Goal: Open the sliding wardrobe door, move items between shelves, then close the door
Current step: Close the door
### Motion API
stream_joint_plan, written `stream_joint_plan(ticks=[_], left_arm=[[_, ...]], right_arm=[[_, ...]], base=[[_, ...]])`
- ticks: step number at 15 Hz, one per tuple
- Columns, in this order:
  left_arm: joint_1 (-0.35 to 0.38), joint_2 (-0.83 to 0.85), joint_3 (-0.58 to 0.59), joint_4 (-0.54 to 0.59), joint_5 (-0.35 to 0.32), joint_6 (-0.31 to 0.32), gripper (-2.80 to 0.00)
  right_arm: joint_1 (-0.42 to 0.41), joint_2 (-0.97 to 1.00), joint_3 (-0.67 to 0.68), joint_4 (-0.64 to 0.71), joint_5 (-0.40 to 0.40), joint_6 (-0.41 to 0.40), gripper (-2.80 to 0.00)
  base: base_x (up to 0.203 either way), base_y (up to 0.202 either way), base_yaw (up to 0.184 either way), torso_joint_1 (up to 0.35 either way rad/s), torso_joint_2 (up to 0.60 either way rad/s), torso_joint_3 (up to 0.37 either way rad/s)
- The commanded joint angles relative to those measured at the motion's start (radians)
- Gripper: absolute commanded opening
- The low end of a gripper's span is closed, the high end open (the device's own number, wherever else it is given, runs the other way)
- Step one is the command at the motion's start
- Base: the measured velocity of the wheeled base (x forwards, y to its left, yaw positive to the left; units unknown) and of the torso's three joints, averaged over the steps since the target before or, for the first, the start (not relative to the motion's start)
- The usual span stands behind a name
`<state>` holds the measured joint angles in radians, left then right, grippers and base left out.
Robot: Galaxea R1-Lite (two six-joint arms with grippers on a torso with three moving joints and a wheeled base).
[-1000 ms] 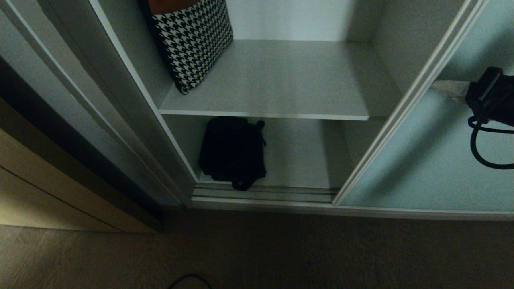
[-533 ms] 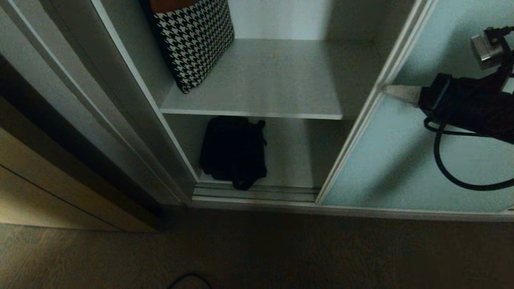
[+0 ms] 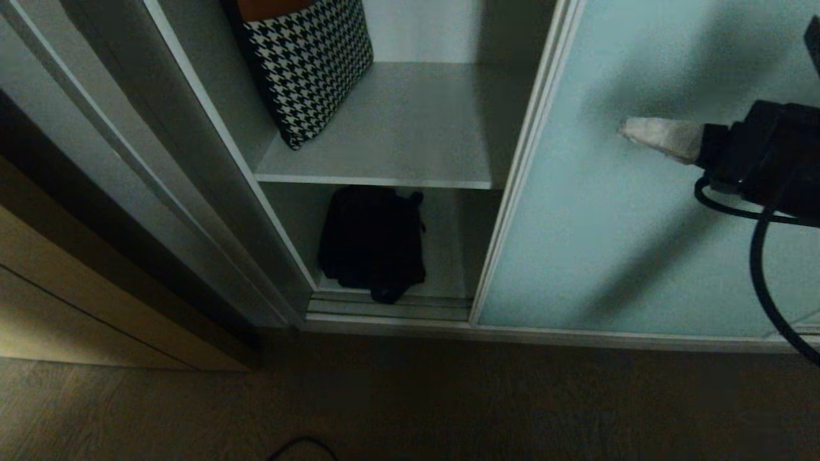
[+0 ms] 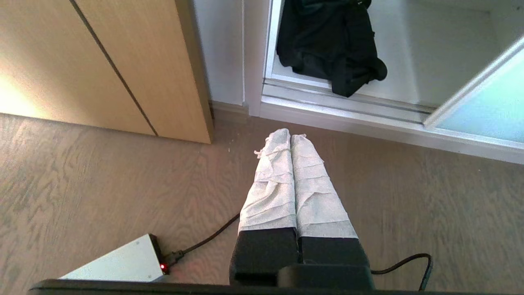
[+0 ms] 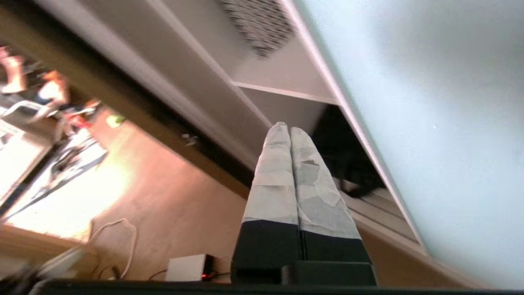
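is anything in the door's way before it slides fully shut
Possibly: the black bag on the bottom shelf droops a corner over the floor track, in the sliding door's path. Nothing else visible blocks the remaining gap.

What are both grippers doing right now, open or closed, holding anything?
Left gripper: closed, empty, over the floor.
Right gripper: closed, empty, by the sliding wardrobe door.

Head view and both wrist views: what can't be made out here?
- Houndstooth bag: top cut off by the head view's edge; blurred in the right wrist view.
- Shelf: right part hidden behind the sliding door.
- Right gripper: contact with the door unclear.
- Black bag: top cut off in the left wrist view.
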<state>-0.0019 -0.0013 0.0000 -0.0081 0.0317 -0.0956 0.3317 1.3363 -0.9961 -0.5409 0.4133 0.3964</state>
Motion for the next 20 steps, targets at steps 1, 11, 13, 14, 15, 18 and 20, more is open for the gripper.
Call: stream_joint_plan(ticks=[1,11,13,14,15,18,20], left_arm=[[0.0,0.001,0.002,-0.001,0.001,-0.001,-2.8],[-0.001,0.001,0.002,-0.001,0.001,-0.001,-2.8],[-0.001,0.001,0.002,-0.001,0.001,-0.001,-2.8],[0.0,0.001,0.002,-0.001,0.001,-0.001,-2.8],[0.0,0.001,0.002,-0.001,0.001,-0.001,-2.8],[0.0,0.001,0.002,-0.001,0.001,-0.001,-2.8],[-0.001,0.001,0.002,0.0,0.001,-0.001,-2.8]], right_arm=[[0.005,-0.119,0.031,-0.004,0.015,0.001,-2.8],[-0.259,-0.347,0.129,0.0,0.028,0.014,-2.8],[-0.347,-0.351,0.141,-0.002,0.027,0.013,-2.8],[-0.407,-0.347,0.143,-0.002,0.027,0.013,-2.8],[-0.487,-0.337,0.139,-0.003,0.028,0.014,-2.8],[-0.759,-0.288,0.101,-0.007,0.029,0.043,-2.8],[-0.915,-0.238,0.041,-0.012,0.027,0.093,-2.8]], base=[[0.0,0.0,0.0,0.0,0.0,0.0],[0.0,0.0,0.0,0.0,0.0,0.0],[0.0,0.0,0.0,0.0,0.0,0.0],[0.0,0.0,0.0,0.0,0.0,0.0],[0.0,0.0,0.0,0.0,0.0,0.0],[0.0,0.0,0.0,0.0,0.0,0.0],[0.0,0.0,0.0,0.0,0.0,0.0]])
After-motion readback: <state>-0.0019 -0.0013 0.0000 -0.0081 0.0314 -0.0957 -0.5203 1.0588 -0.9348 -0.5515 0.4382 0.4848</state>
